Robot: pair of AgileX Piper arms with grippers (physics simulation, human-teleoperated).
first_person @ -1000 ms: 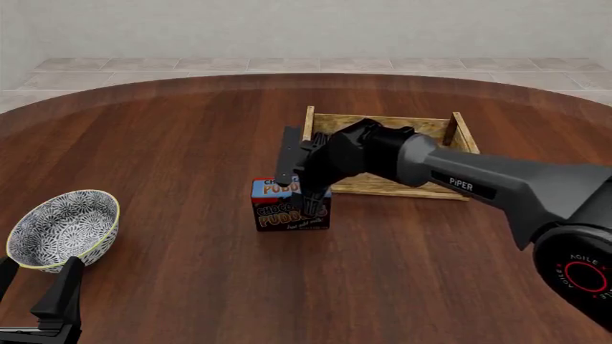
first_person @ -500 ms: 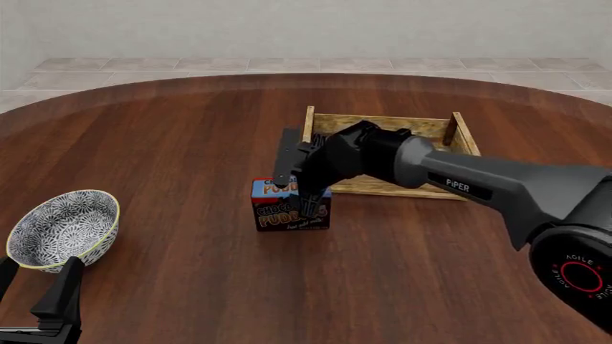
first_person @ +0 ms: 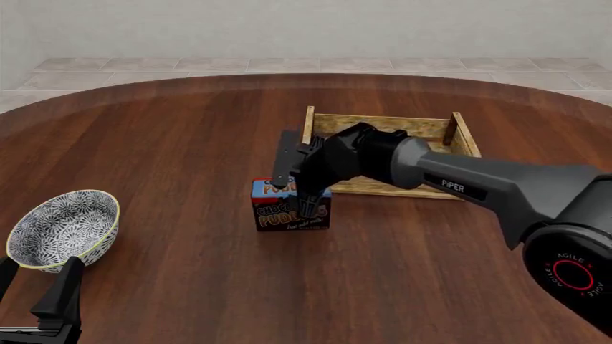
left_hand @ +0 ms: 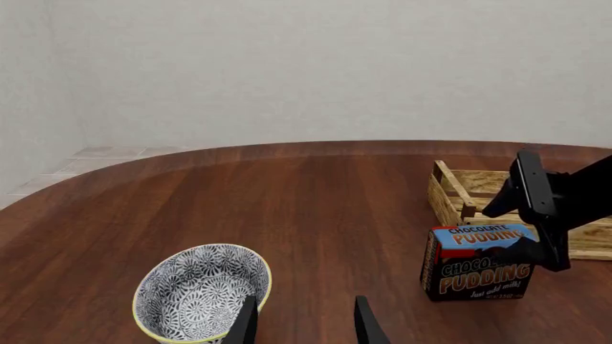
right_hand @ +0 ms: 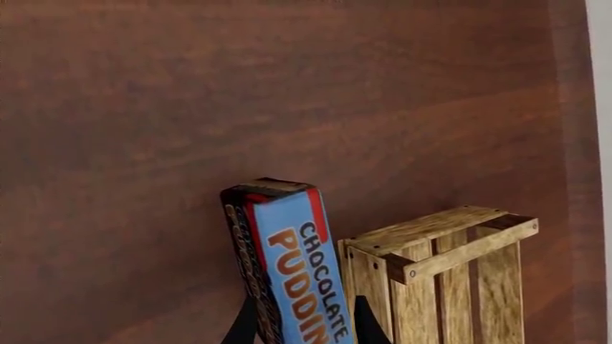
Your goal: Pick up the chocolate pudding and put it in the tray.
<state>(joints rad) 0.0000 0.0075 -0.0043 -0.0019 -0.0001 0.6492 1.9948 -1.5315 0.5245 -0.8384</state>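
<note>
Beyond the curved far edge of the dark wooden surface (first_person: 172, 236) we see a tiled floor (first_person: 287, 64) and a pale wall (left_hand: 287, 64). Wide bare wood lies open on the near side and to the left of the middle; on the right, our right arm (first_person: 497, 190) crosses above it.

Largest of the things is the tray (first_person: 457, 132), a slatted wooden crate standing upright toward the far side, a little right of centre. Its near left corner post is just beside the carton; from the right wrist view a narrow strip of wood shows between the 2, so they look apart.

Next in size, the patterned bowl (first_person: 63, 227) sits at the near left, well apart from the tray, with our left fingers (left_hand: 304, 322) just beside its near rim. Those 2 fingers stand spread with a plain gap, released and holding nothing.

Smallest is the chocolate pudding (first_person: 289, 206), upright on the surface in front of the tray's left end, outside it. Our right fingers (first_person: 298, 188) come down over it from the tray side: in the right wrist view 1 dark finger shows on each broad face of the carton near its top, close against it. They appear open around the carton, which rests on the wood.
</note>
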